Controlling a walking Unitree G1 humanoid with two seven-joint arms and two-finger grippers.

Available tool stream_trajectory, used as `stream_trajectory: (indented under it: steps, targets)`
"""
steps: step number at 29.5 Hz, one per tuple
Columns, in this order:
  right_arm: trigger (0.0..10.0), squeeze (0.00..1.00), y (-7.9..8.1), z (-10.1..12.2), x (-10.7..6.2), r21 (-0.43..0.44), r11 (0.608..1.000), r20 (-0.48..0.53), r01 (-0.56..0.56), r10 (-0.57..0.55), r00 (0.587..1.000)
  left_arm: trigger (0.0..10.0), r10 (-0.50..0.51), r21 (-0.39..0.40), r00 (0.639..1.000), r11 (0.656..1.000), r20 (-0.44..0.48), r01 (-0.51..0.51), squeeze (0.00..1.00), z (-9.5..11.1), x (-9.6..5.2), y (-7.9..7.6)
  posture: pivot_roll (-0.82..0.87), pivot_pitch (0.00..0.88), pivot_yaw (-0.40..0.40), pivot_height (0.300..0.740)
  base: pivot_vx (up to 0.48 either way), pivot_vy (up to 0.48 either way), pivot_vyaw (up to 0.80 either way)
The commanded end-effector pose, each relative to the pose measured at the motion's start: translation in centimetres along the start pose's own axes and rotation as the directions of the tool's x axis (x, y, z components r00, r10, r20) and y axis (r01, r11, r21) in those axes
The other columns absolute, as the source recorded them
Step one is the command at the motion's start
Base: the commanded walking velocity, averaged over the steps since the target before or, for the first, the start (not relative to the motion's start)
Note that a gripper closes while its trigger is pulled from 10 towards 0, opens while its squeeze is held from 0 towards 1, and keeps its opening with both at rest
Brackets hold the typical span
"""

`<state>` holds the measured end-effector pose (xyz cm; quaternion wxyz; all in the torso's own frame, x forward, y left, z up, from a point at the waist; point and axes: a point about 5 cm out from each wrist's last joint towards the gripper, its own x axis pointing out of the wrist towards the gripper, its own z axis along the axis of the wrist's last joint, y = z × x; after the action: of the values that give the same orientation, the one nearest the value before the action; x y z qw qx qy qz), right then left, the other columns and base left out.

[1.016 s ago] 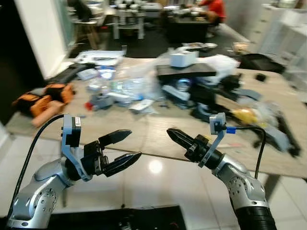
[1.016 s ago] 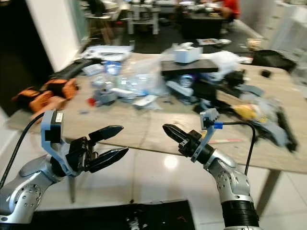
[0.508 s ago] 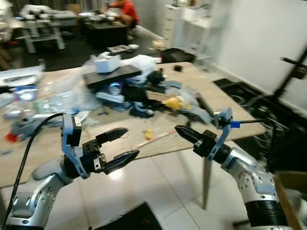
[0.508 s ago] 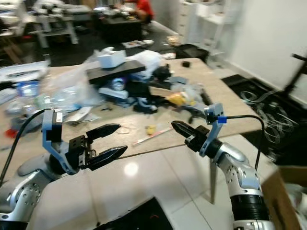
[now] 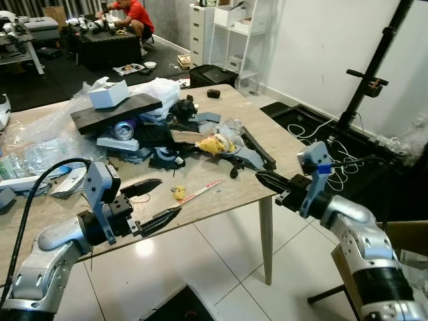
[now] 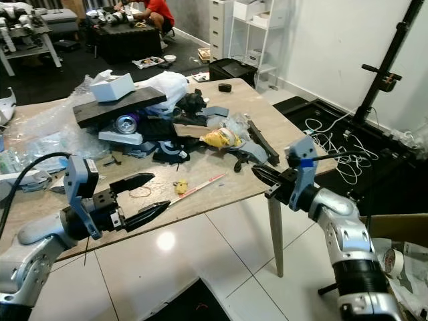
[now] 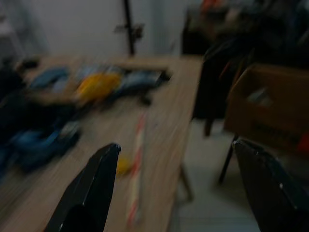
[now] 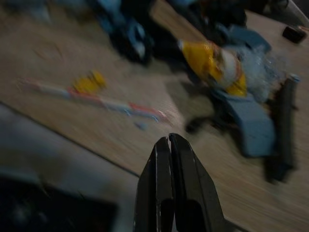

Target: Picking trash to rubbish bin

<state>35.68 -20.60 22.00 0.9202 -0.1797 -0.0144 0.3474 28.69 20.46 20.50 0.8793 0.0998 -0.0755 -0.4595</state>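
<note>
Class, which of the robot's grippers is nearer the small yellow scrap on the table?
Left. The left gripper, fingers apart, sits just short of the yellow scrap, towards the robot's left. The right gripper, shut, hangs off the table's edge, further away.

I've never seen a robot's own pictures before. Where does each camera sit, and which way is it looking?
Eye views: on the head, looking down at the cluttered table; both silver arms show.
Left wrist view: along the open left gripper toward the table's corner.
Right wrist view: along the shut right gripper over the table.
Shared: yellow wrapper and striped stick.
</note>
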Motion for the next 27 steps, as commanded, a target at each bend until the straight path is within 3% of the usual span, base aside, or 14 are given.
stream_trajectory:
  steps: [1,2,3,4,10,13,15,17,19,27]
  targets:
    - [10.0,0.06,-0.8,0.5,0.3,-0.066,0.997,-0.032,-0.039,0.037,0.999,10.0,0.011,0.019,0.996,1.000,-0.093,-0.010,0.00,-0.9,-1.4,0.1,-0.07,0.166,-0.015,0.740,0.000,0.000,0.00]
    - [10.0,0.06,-1.2,1.1,0.3,-0.073,0.996,-0.025,-0.047,0.045,0.999,10.0,0.016,0.022,0.993,1.000,-0.114,-0.013,0.00,-1.0,-1.8,0.1,-0.07,0.166,-0.015,0.740,0.000,0.000,0.00]
    - [10.0,1.00,-1.6,1.8,0.4,-0.087,0.994,-0.010,-0.072,0.072,0.997,10.0,0.024,0.024,0.991,0.999,-0.130,-0.021,0.00,-1.0,-2.4,0.2,-0.06,0.176,-0.022,0.740,0.000,0.000,0.00]
    - [10.0,1.00,-1.9,3.0,0.8,-0.119,0.985,0.004,-0.128,0.130,0.992,10.0,0.032,0.018,0.988,0.999,-0.154,-0.030,0.00,-1.2,-3.3,0.1,-0.06,0.187,-0.031,0.740,0.000,0.000,0.00]
    - [10.0,1.00,-2.2,3.7,2.1,-0.175,0.972,-0.010,-0.157,0.157,0.988,10.0,0.047,0.007,0.979,0.999,-0.197,-0.047,0.00,-1.9,-4.5,-0.4,-0.05,0.212,-0.047,0.740,0.000,0.000,0.00]
    - [10.0,1.00,-1.2,3.7,4.1,-0.185,0.958,-0.034,-0.221,0.219,0.975,10.0,0.062,-0.012,0.977,0.998,-0.204,-0.066,0.00,-2.3,-5.0,-1.4,-0.02,0.236,-0.070,0.740,0.000,0.000,0.00]
    - [10.0,1.00,-0.2,3.9,5.3,-0.147,0.941,-0.032,-0.306,0.304,0.952,10.0,0.063,-0.028,0.977,0.997,-0.202,-0.071,0.00,-2.5,-5.1,-2.5,0.00,0.253,-0.084,0.740,0.000,0.000,0.00]
    - [10.0,1.00,0.0,4.0,5.4,-0.141,0.936,-0.030,-0.322,0.321,0.947,10.0,0.063,-0.030,0.977,0.997,-0.202,-0.071,0.00,-2.5,-5.1,-2.7,0.01,0.257,-0.086,0.740,0.000,0.000,0.00]
    - [10.0,1.00,0.6,4.7,5.9,-0.118,0.907,-0.005,-0.404,0.406,0.914,10.0,0.068,-0.044,0.979,0.996,-0.192,-0.078,0.00,-2.3,-5.3,-3.5,0.03,0.280,-0.100,0.740,0.000,0.000,0.00]
    - [10.0,1.00,0.9,5.5,6.4,-0.137,0.871,-0.031,-0.472,0.473,0.881,10.0,0.083,-0.053,0.978,0.994,-0.191,-0.095,0.00,-1.8,-6.0,-5.0,0.06,0.321,-0.113,0.740,0.000,0.000,0.00]
